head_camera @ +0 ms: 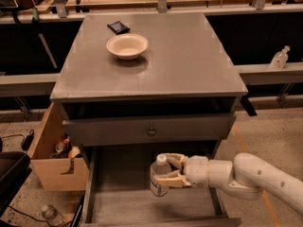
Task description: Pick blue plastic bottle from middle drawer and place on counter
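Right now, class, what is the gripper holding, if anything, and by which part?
The gripper holds the blue plastic bottle by the middle of its body, a finger on each side, over the middle drawer.

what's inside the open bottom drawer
A water bottle, upright, the gripper shut on it from the right. The back of the drawer is hidden under the closed drawer above.

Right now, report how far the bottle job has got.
Done: the middle drawer stands open. In hand: the hand is closed around the blue plastic bottle, upright inside the drawer. Left: lifting it out and setting it on the counter, where a bowl sits.
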{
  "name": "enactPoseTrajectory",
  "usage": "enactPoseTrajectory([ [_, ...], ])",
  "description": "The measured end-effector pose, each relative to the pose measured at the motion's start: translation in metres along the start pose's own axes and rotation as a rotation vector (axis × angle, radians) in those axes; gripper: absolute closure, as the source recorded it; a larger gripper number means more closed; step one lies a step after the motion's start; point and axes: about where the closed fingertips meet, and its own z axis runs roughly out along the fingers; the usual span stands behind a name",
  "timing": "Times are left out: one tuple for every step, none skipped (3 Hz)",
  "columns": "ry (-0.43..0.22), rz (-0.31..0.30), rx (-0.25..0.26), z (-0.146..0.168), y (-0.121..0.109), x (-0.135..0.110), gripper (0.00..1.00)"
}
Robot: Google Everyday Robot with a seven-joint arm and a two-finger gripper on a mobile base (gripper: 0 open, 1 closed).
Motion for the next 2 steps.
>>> enactPoseTrajectory([
  [0.002,0.008,0.085,-0.041,-0.005,-0.059,1.0],
  [0.009,0.022,0.163,-0.085,-0.014,-0.128,1.0],
])
